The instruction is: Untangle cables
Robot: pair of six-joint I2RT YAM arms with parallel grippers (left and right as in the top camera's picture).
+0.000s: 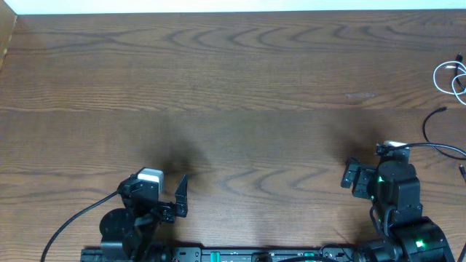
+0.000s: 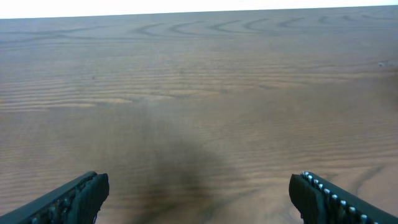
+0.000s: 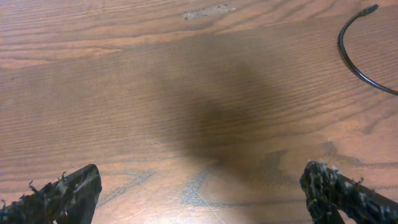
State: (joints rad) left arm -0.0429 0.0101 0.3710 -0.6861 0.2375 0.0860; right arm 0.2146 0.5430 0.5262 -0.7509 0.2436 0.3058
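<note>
The left gripper (image 2: pixel 199 194) hangs low over the bare wooden table (image 1: pixel 233 65), its two fingers spread wide with nothing between them. From its wrist camera only wood grain and its own shadow lie ahead.

The right gripper (image 3: pixel 199 190) is likewise spread wide and holds nothing. Ahead of it and off to its right lies the black cable (image 3: pixel 340 46), a thin cord that curves across the wood with its small plug end pointing away from the fingers. It is clear of both fingertips and touches neither.

Farther out beyond the right gripper, past the black cable and well apart from the fingers, the white cable (image 1: pixel 436 76) lies looped at the table's far right edge. The overhead view cuts off part of the loop there, so it may or may not cross the black cord; that cannot be told.

Both cables are far from the left gripper, across the table to its right.
</note>
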